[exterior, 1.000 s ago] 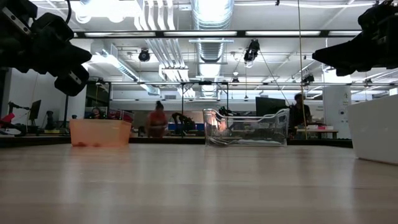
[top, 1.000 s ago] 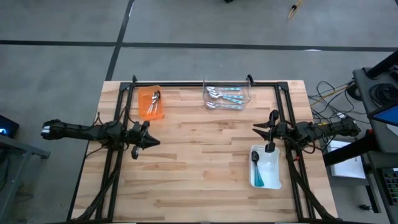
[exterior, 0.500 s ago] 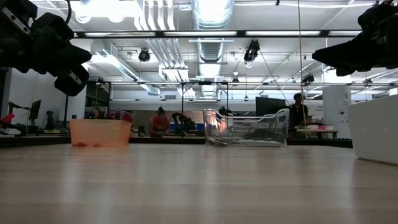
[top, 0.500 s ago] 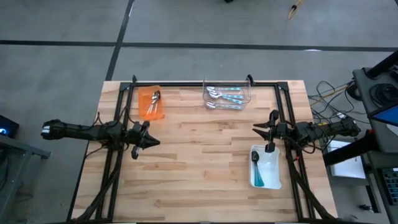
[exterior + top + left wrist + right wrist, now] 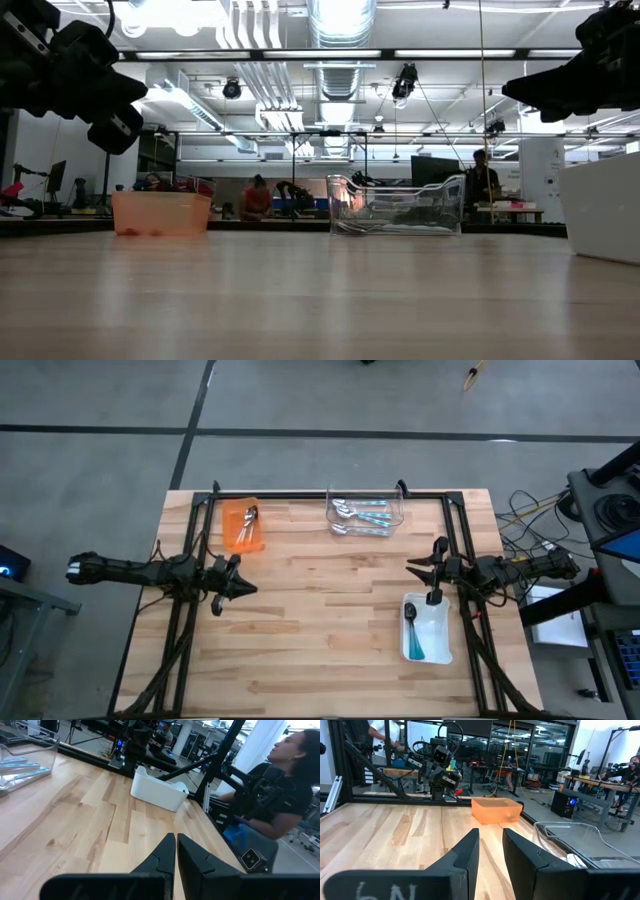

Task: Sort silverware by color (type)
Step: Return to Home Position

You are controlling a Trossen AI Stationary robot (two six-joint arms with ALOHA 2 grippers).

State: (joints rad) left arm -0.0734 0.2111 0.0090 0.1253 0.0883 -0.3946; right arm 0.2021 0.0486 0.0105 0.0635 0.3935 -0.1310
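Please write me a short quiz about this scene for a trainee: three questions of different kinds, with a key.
1. True or false: a spoon lies on the bare table.
2. Which tray stands beside the right gripper? A orange, B clear, C white.
3. Fill in: the left gripper has its fingers ____.
Key: 1 false, the spoons lie in trays; 2 C, the white tray; 3 shut.
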